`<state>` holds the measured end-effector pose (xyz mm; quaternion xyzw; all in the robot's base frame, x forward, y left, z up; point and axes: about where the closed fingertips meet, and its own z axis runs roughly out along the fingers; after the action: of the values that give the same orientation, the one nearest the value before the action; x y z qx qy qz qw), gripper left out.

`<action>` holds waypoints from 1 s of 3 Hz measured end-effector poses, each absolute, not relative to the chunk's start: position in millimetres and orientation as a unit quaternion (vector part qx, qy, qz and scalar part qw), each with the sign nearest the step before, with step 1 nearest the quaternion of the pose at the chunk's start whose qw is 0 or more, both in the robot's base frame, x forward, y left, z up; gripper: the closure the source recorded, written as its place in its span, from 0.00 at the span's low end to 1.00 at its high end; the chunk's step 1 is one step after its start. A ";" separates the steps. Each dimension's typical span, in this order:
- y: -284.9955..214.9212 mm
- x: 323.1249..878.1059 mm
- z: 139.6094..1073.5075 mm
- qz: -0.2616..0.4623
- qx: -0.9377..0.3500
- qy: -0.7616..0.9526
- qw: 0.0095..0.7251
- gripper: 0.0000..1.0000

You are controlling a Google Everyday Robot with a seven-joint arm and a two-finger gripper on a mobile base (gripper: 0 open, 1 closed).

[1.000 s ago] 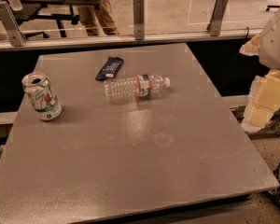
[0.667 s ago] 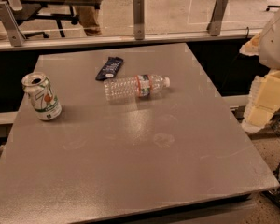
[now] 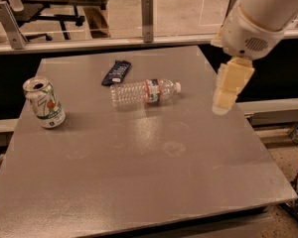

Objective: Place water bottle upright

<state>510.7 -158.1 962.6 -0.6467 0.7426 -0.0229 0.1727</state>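
Note:
The water bottle [image 3: 145, 92] lies on its side in the far middle of the grey table [image 3: 139, 172], white cap pointing right and the red-and-white label band near the cap end. My gripper [image 3: 222, 104], with cream fingers, hangs from the white arm [image 3: 260, 19] over the table's right side. It is to the right of the bottle's cap, above the table and apart from the bottle. It holds nothing that I can see.
A white-green soda can [image 3: 44, 103] stands upright at the table's left. A dark snack wrapper [image 3: 115, 72] lies just behind the bottle. A glass barrier with metal posts [image 3: 147, 19] runs along the far edge.
The arm and gripper have moved left from beyond the table's right edge to over the table, closer to the bottle's cap. The bottle, can and wrapper have not moved.

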 end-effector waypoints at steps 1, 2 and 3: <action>-126.3 542.9 952.0 -0.013 -0.669 0.722 0.174 0.00; -85.6 571.2 931.9 0.005 -0.697 0.698 0.162 0.00; -66.3 586.2 915.5 0.017 -0.710 0.689 0.147 0.00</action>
<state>586.2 -66.3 915.5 -0.7098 0.6886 0.0172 0.1472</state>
